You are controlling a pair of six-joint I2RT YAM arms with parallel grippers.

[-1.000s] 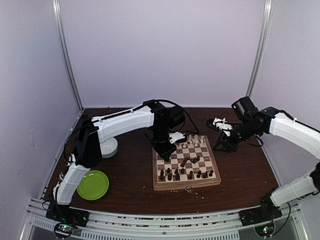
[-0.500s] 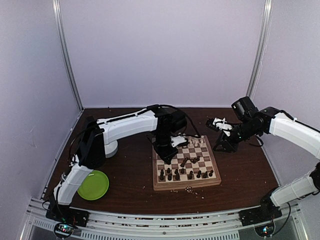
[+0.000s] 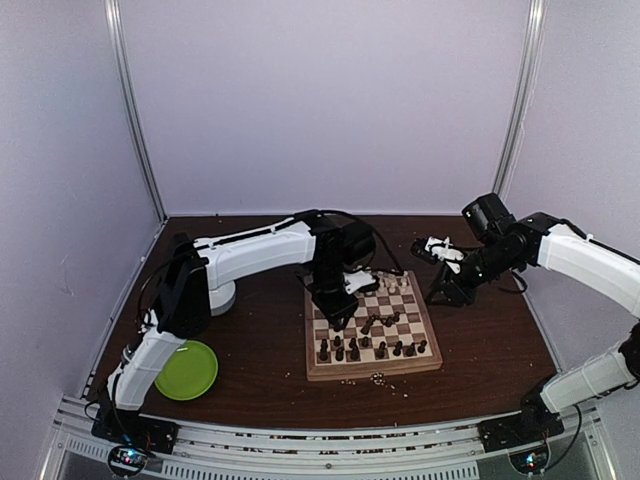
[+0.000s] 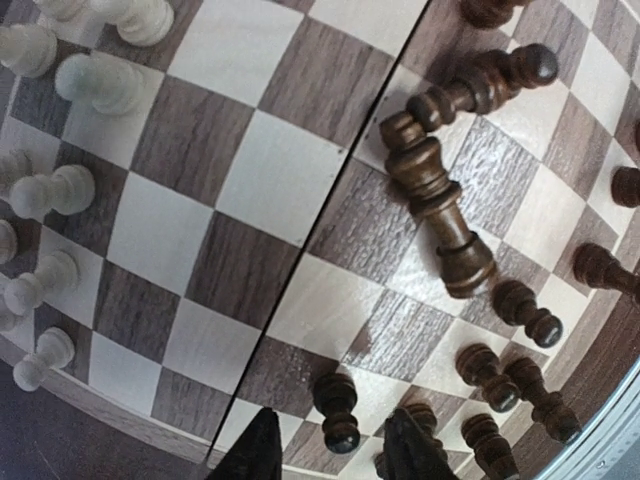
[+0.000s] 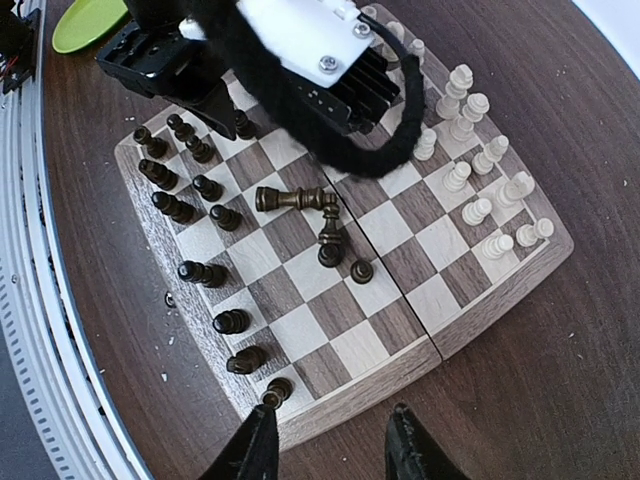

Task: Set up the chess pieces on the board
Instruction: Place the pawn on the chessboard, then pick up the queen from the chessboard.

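Observation:
The board (image 3: 428, 362) lies mid-table with dark chess pieces (image 3: 352, 348) along its near rows and cream chess pieces (image 3: 393, 283) along the far rows. Two dark pieces (image 4: 440, 200) lie toppled near the middle, also seen in the right wrist view (image 5: 300, 198). My left gripper (image 3: 338, 308) hangs open over the board's left side, its fingertips (image 4: 258, 448) straddling an upright dark pawn (image 4: 340, 415) without touching. My right gripper (image 3: 445, 290) is open and empty above the table just right of the board (image 5: 470, 320).
A green plate (image 3: 187, 369) sits at the front left. A white bowl (image 3: 218, 295) stands behind the left arm. Pale crumbs (image 3: 379, 378) lie along the board's front edge. Enclosure walls stand on three sides.
My left gripper has moved down a little over the board's left side. The right arm has stayed put.

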